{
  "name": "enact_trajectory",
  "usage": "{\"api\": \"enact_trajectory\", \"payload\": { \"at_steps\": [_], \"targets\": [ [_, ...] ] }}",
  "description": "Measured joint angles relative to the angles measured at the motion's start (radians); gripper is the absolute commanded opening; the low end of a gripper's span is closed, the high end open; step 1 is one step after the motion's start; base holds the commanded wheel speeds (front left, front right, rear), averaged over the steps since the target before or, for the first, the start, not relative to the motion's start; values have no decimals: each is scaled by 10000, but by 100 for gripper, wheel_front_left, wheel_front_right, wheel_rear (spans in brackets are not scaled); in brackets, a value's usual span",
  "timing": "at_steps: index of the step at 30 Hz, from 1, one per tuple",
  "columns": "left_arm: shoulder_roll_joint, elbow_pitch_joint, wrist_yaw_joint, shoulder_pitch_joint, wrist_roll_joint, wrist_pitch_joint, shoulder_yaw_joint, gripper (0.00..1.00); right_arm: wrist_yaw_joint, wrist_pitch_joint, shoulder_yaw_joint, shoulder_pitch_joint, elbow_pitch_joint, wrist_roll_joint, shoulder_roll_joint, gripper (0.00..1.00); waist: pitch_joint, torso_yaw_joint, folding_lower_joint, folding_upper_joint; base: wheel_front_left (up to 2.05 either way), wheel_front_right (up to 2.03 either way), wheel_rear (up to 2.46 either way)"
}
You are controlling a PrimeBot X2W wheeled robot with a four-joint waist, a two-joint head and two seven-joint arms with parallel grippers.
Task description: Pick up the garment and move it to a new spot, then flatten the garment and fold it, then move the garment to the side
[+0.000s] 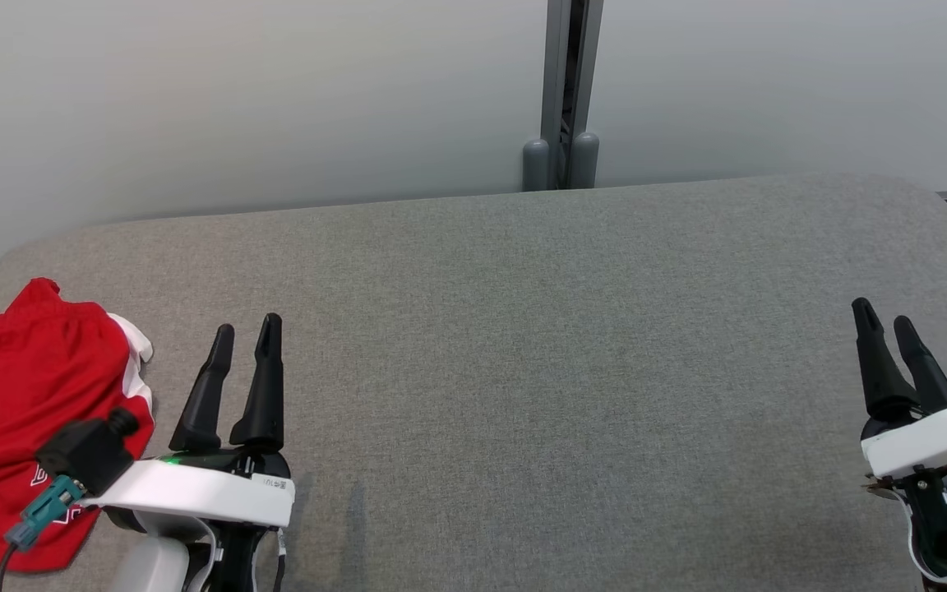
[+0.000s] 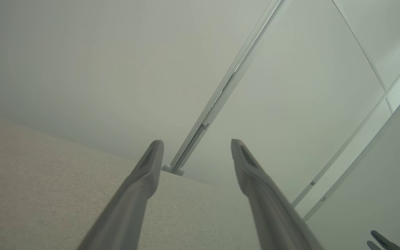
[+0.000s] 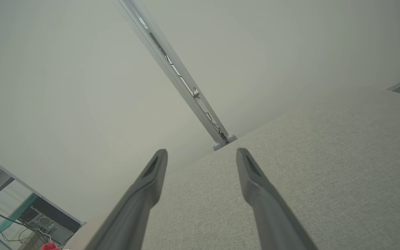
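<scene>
Garment (image 1: 21,386) lies crumpled at the near left corner of the grey padded top (image 1: 523,329), close to its rounded left edge, with the nearest folds running out of the head view. It is red and bunched in soft folds. A white, red-striped sleeve edge shows on its right side, and a scrap of white-outlined print shows low down. Left gripper (image 1: 247,325) sits just right of it, fingers apart, clear of the cloth, holding nothing. Right gripper (image 1: 883,313) is near the top's right edge, fingers likewise spread and holding nothing. Between them the fabric runs broad and flat to the far edge, which meets a pale wall (image 1: 235,99) and a grey post (image 1: 568,82).
</scene>
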Motion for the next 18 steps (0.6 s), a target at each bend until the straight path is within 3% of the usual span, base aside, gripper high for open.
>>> {"api": "enact_trajectory", "payload": {
  "at_steps": [2, 3, 18],
  "targets": [
    [44, 0, 77, -1, 305, -13, -15, 100, 0, -115, 136, -2, -10, -230, -15, 100, -1, 4, 0, 0, 0, 0, 0],
    [199, 115, 320, -1, 1444, 102, -40, 100, 0, -543, 447, -13, 6, -1666, -63, 100, -25, 14, 0, 0, 0, 0, 0],
    [366, 466, 669, 7, 2769, 309, -15, 100, 0, -1097, 803, -16, 474, -3296, -48, 100, 1, -24, 0, 0, 0, 0, 0]
  ]
}}
